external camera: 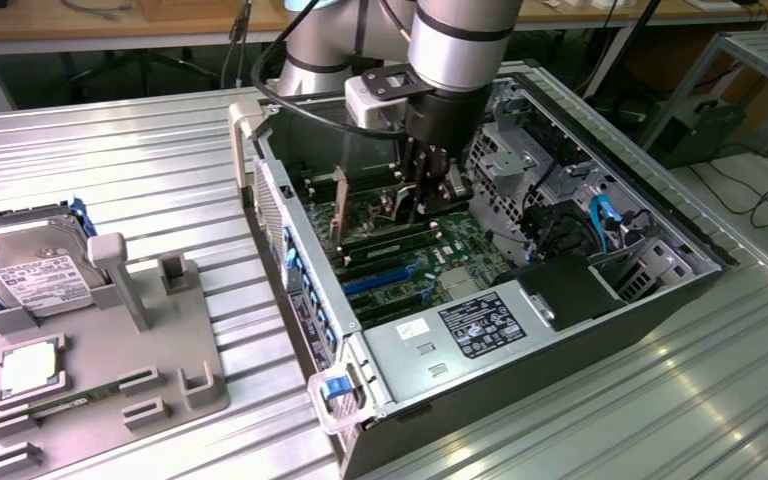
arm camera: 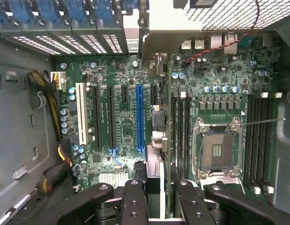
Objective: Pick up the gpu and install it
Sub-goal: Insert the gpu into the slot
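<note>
The metal table (external camera: 117, 130) of ribbed panels carries an open computer case (external camera: 651, 290) lying on its side, right of the middle in the exterior view. Inside it the green motherboard (arm camera: 121, 136) lies flat, with black, white and blue slots and an empty processor socket (arm camera: 216, 151). The robot arm (external camera: 458, 40) reaches down from the far side into the case. To the exterior view's left a grey holder tray (external camera: 157, 350) sits on the table, with a silver hard drive (external camera: 24, 265) standing in its far end. The pincer (arm camera: 159, 197) is inside the case, just above the motherboard, its black fingers (arm camera: 133, 201) pinching the graphics card (arm camera: 155, 93). The card stands on edge between the fingers, its thin side running along the board beside the blue slot (arm camera: 139, 117), with its pale metal bracket (arm camera: 166, 23) at the case's rear wall.
</note>
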Robot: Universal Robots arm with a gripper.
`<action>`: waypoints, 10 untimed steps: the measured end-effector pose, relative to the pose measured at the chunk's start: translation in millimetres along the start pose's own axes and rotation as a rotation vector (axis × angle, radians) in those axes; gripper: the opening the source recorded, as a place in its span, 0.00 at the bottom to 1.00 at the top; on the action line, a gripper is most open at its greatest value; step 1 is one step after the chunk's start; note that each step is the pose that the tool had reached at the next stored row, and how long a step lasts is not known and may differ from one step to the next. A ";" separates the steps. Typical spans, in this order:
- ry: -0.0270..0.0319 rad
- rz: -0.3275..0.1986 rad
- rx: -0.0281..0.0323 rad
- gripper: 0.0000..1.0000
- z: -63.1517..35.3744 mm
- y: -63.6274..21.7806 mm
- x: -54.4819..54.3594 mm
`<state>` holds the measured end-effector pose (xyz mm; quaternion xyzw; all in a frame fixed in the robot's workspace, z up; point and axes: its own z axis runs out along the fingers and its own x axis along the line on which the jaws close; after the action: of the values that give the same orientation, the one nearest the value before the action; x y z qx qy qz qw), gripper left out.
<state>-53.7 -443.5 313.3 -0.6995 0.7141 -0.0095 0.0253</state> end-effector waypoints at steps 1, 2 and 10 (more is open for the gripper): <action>0.0000 0.000 0.0000 0.28 0.8 0.3 1.5; 0.0000 0.000 0.0000 0.28 1.4 0.5 2.9; -0.0005 -0.008 -0.0001 0.28 8.4 6.2 9.7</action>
<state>-59.6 -452.9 304.4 -0.7024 0.7112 -0.0094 0.0255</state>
